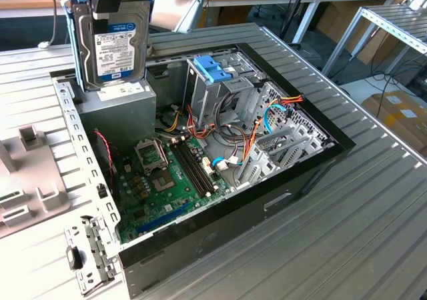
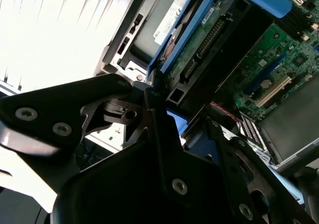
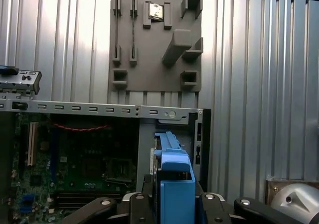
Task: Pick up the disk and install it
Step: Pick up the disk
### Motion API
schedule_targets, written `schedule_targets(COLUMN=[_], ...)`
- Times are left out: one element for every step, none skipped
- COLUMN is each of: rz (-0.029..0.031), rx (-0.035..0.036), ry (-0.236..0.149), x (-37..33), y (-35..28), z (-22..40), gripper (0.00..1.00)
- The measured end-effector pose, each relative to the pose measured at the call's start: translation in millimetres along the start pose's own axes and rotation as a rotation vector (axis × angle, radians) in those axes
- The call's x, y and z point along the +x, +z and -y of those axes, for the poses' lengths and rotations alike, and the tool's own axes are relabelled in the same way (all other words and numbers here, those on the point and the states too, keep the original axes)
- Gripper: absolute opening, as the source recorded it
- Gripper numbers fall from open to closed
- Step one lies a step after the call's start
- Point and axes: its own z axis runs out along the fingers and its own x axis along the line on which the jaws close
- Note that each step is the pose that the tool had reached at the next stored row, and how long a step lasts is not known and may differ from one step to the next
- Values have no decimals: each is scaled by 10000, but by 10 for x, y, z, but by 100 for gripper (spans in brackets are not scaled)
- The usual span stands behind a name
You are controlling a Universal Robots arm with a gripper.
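In the exterior view the disk (image 1: pixel 113 43) hangs upright at the back left, its labelled face toward the camera and blue rails along both sides. My gripper (image 1: pixel 110 7) is shut on its top end from above. The disk's lower edge is just over the grey power supply box (image 1: pixel 127 110) in the open computer case (image 1: pixel 313 173). In the first wrist view the disk's blue rail (image 3: pixel 173 179) sits edge-on between my black fingers (image 3: pixel 222 206). The second wrist view shows the disk's green circuit side (image 2: pixel 209 40).
A tall grey drive cage with a light blue bracket (image 1: pixel 212 67) stands in the middle of the case, with cables beside it. The motherboard (image 1: pixel 160 180) lies on the case floor. A grey fixture plate (image 3: pixel 155 40) rests on the ribbed metal table (image 1: pixel 373 213) beside the case.
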Motion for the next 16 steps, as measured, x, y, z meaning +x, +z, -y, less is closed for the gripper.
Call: schedule_targets(rz=[0,0,0,0,0,0,0,0,0,0,0,0,0,0,0,0], rx=[0,0,0,0,0,0,0,0,0,0,0,0,0,0,0,0], ry=[0,0,0,0,0,0,-1,0,0,0,0,0,0,-1,0,0], x=[6,12,18,26,29,37,43,51,56,65,71,80,89,95,104,111], y=[0,0,-1,-1,-2,-2,-2,-2,-3,-3,-4,-4,-5,-5,-5,-6], z=[2,3,5,7,8,10,12,14,15,18,19,22,25,26,29,31], gripper=[37,37,37,37,37,37,37,37,37,37,37,37,37,37,37,37])
